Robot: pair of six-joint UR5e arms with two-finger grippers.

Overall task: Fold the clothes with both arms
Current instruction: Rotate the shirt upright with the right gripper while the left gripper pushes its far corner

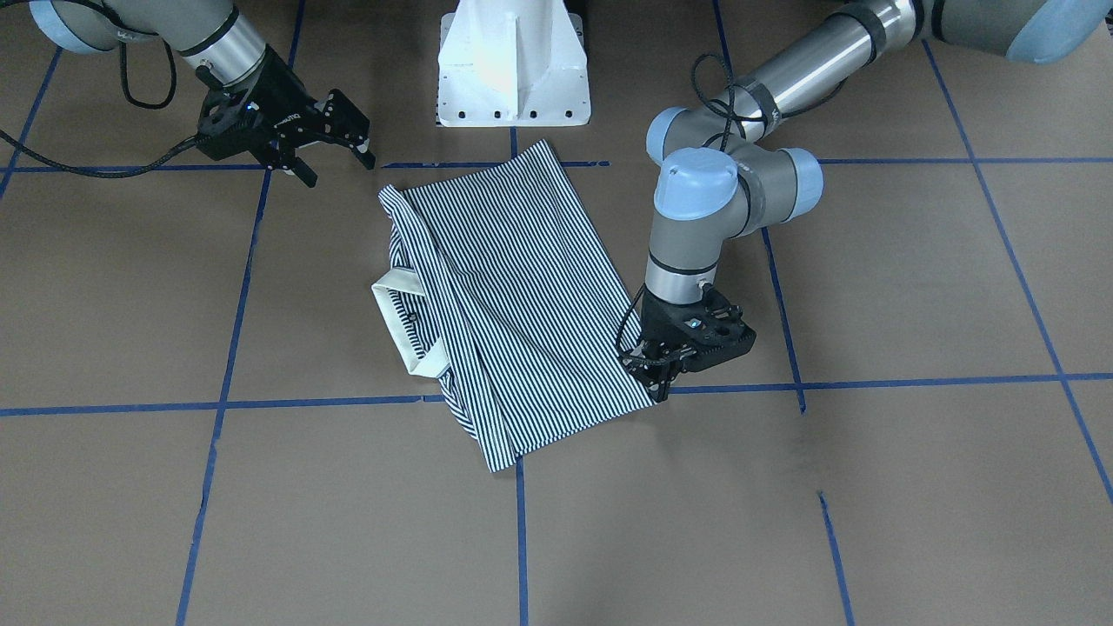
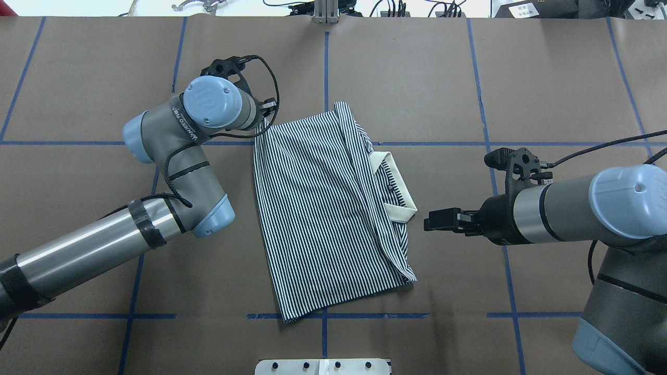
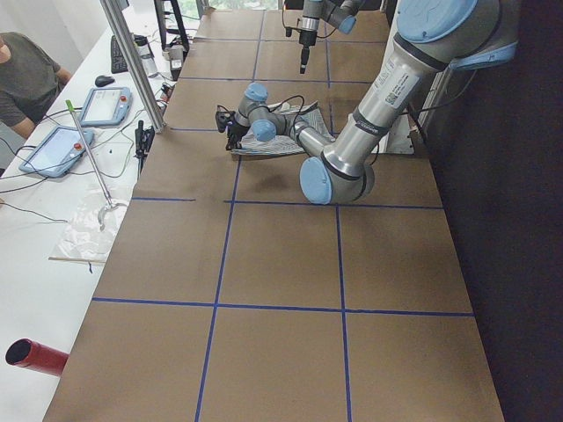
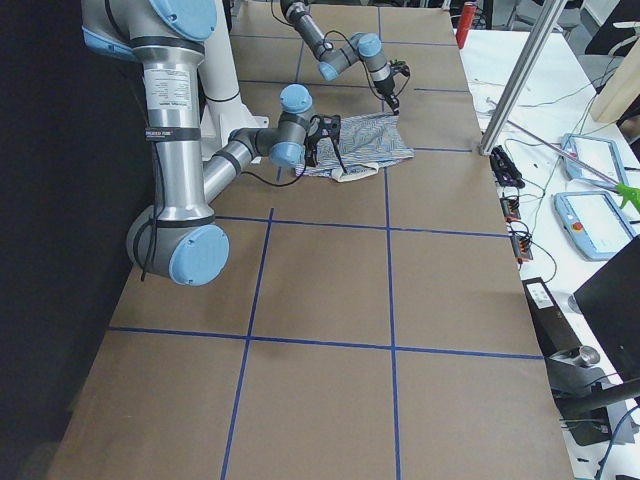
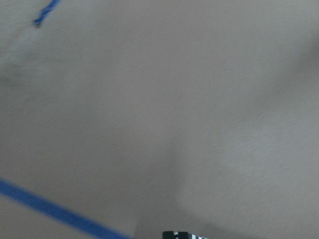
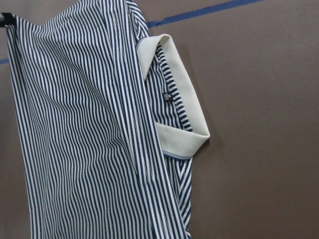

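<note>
A brown table is carrying a grid of blue tape lines, and a white pedestal base is standing on its robot side. Beside a white bench, a person is showing near two tablet-like pendants. A red cylinder, possibly a tube, is lying at the bench's near end.

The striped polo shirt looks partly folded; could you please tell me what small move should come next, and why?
Probably keep dragging the held corner of the shirt with the left gripper, to turn the shirt straight. The right gripper hangs open, clear of the cloth, while the left gripper is down at that corner.
</note>
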